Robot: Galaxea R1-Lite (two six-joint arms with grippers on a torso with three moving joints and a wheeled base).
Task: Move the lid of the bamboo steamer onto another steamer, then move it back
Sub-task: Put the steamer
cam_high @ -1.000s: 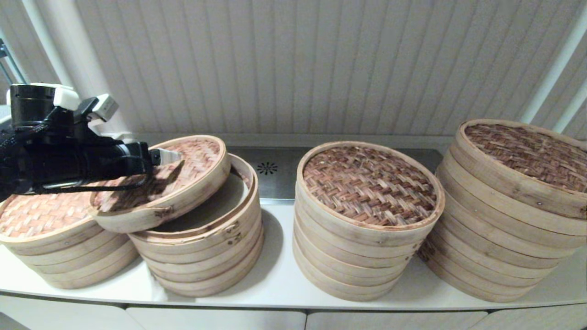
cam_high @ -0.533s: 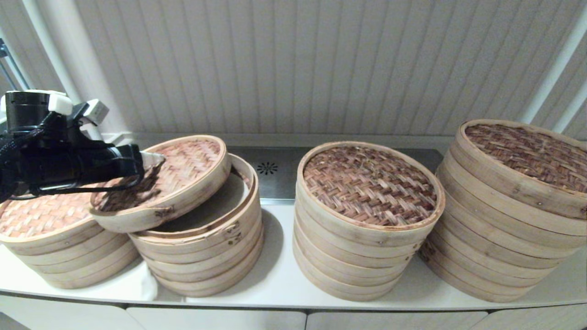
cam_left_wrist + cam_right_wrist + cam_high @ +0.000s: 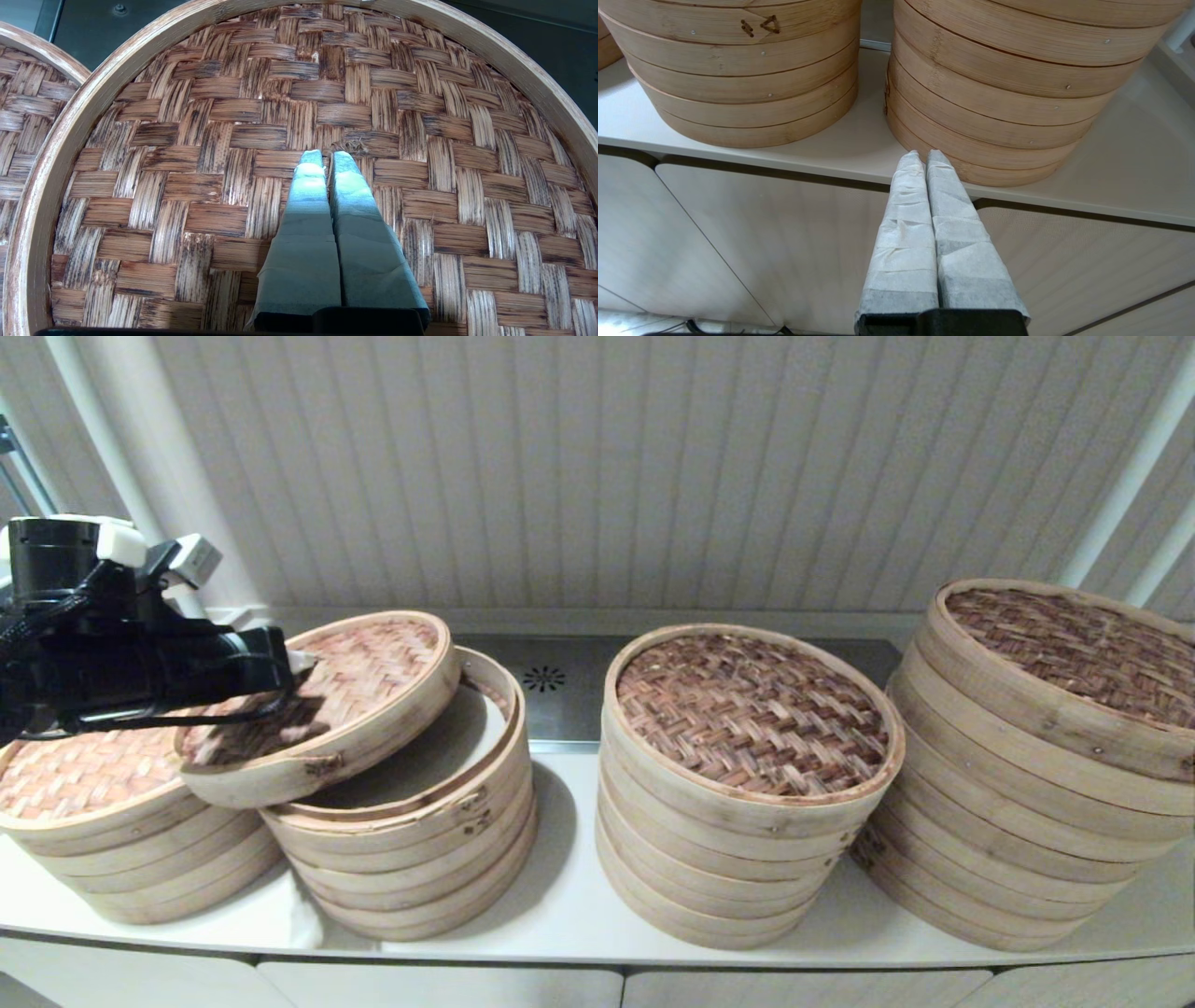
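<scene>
Four stacks of round bamboo steamers stand in a row on a pale desk (image 3: 560, 915) in front of a ribbed white wall.

At about 9 o'clock in the head view sits the leftmost stack (image 3: 121, 845), closed by a light woven top. The left arm reaches in above it, black and bulky, with the left gripper (image 3: 301, 663) at its tip. In the left wrist view the jaws are pressed together, clenched on the lid's thin handle, and their tips rest on or just above the woven face of the bamboo steamer lid (image 3: 327, 107).

The bamboo steamer lid (image 3: 327, 709) lies tilted, not flat. Its low edge, toward 9 o'clock, overlaps the leftmost stack, and its raised edge, toward 3 o'clock, leans over the rim of the second stack (image 3: 420, 840). That second stack is partly uncovered, and its shadowed inside shows under the lid at about 4 o'clock from the lid's centre.

Near the middle of the head view, slightly toward 3 o'clock, the third stack (image 3: 747, 784) stands apart from the second, capped with a darker woven top. Behind the gap between them a metal strip with a small round vent (image 3: 543, 679) runs along the wall.

At 3 o'clock the fourth stack (image 3: 1046, 756) is the tallest, just beside the third, with a dark woven top.

The right gripper (image 3: 922, 156) shows only in the right wrist view. It hangs below the desk edge, in front of the cabinet fronts (image 3: 738, 242), its jaws closed together and empty, pointing toward the bases of two stacks.
</scene>
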